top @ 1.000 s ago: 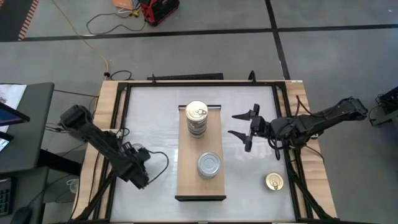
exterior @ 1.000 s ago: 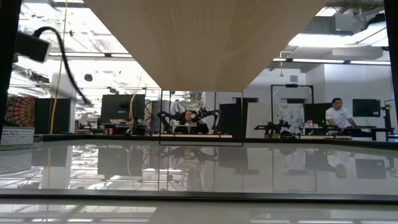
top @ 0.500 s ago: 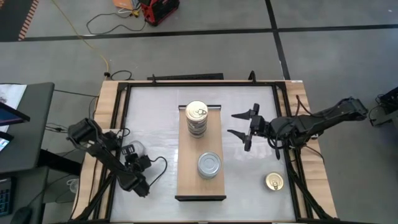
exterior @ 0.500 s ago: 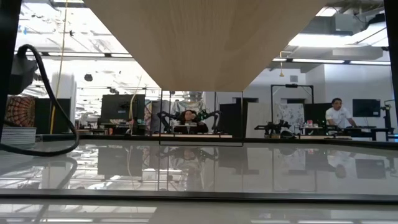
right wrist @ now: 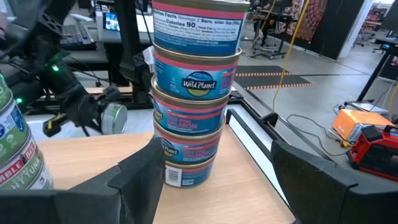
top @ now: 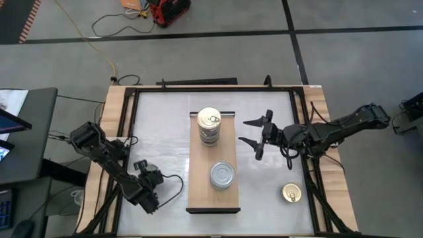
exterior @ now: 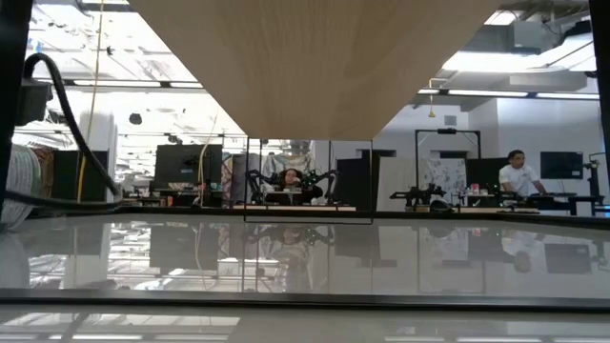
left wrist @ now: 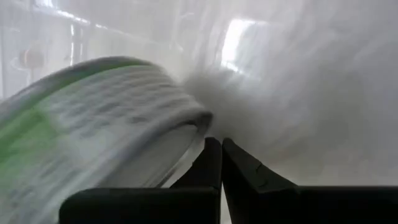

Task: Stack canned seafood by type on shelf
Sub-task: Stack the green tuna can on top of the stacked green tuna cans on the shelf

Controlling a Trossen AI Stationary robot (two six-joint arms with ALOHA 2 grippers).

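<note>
Two stacks already stand on the long light-wood shelf (top: 213,162): gold-lidded pink-label tins (top: 209,125) far, silver-lidded tins (top: 223,176) near. One gold-lidded tin (top: 291,192) waits on the white table, right. The left gripper (top: 149,188) is clenched beside a blurred can (left wrist: 93,137), holding nothing; the right gripper (top: 254,134) gapes toward the far stack.

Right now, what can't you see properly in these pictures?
- Low view: the shelf fills the top; only part of a can shows, at the left edge.
- Left wrist view: the can beside the shut left claw is blurred, label unreadable.
- Right wrist view: the pink stack is cut off at the top edge.
- High view: stack heights hidden from above.
</note>
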